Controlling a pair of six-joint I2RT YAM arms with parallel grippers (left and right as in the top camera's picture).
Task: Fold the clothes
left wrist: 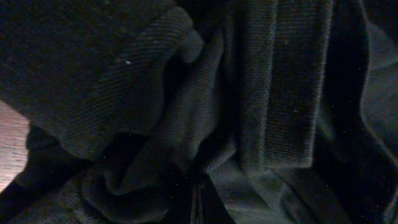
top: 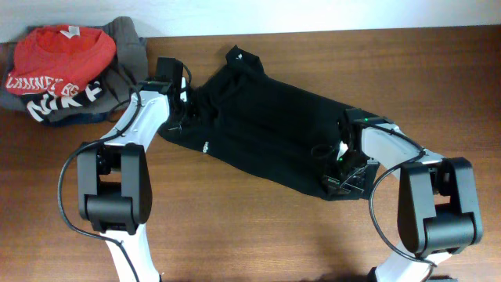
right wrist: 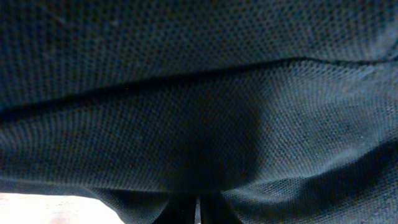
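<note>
The clothes (top: 266,117), a black garment with a small white logo (top: 205,146), lie spread slantwise across the wooden table. My left gripper (top: 182,111) sits on the garment's left edge. In the left wrist view that gripper (left wrist: 196,208) is shut, with bunched black folds (left wrist: 155,112) drawn into it. My right gripper (top: 339,168) rests on the garment's lower right corner. In the right wrist view it (right wrist: 199,211) is shut on a pinch of the fabric (right wrist: 199,93), which fills nearly the whole frame.
A pile of other clothes lies at the table's far left corner: a red shirt with white lettering (top: 63,51) on top of a grey garment (top: 129,39). Bare wooden table (top: 258,227) runs along the front between the two arm bases.
</note>
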